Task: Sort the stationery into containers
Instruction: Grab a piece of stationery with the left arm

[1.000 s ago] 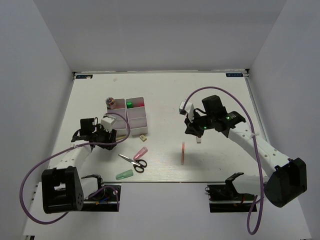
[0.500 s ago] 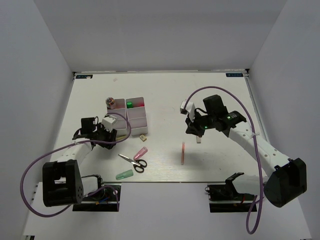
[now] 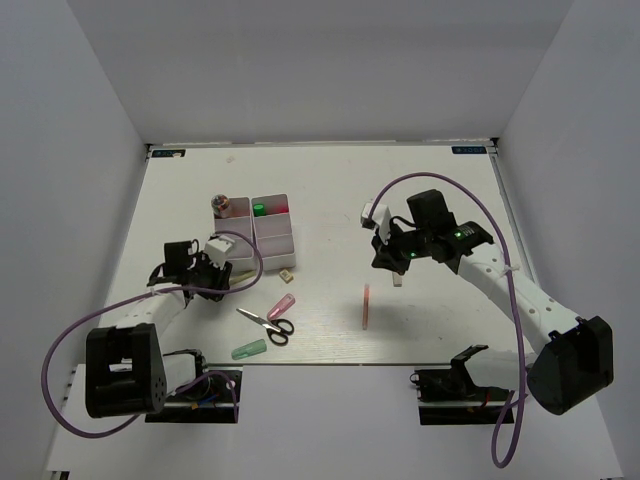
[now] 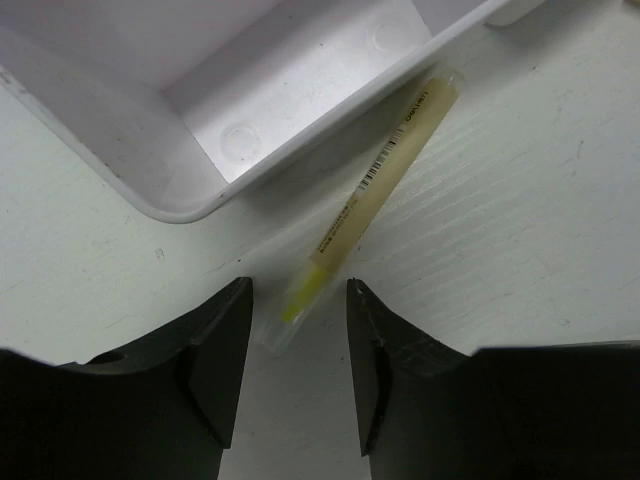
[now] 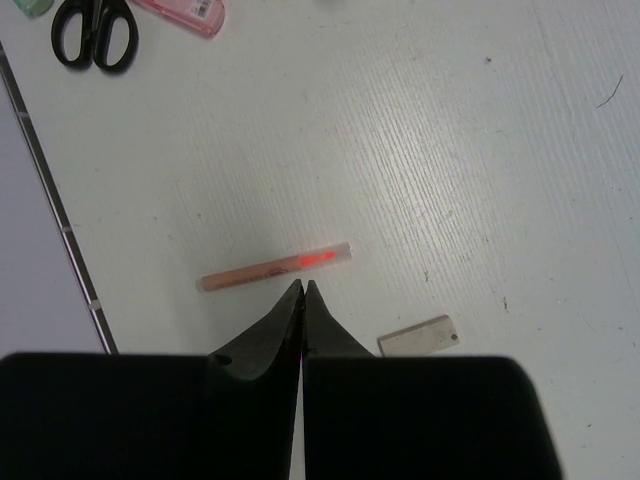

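Note:
Two white three-compartment trays (image 3: 272,232) stand side by side at the left centre. My left gripper (image 3: 217,282) is open and low at the left tray's near end. In the left wrist view its jaws (image 4: 298,300) straddle the tip of a thin yellow stick (image 4: 370,190), which lies on the table against the tray corner (image 4: 185,195). My right gripper (image 3: 386,262) is shut and empty. In the right wrist view its tips (image 5: 302,288) hover just short of a thin pink stick (image 5: 275,265); the stick also shows in the top view (image 3: 366,306).
Black-handled scissors (image 3: 268,325), a pink highlighter (image 3: 282,306) and a pale green marker (image 3: 248,349) lie near the front edge. A tiny eraser (image 3: 287,272) lies by the trays. A small white tag (image 5: 418,335) lies near the pink stick. The far compartments hold green and red items (image 3: 259,209).
My left wrist has shifted slightly nearer. The right arm and the loose items have not moved.

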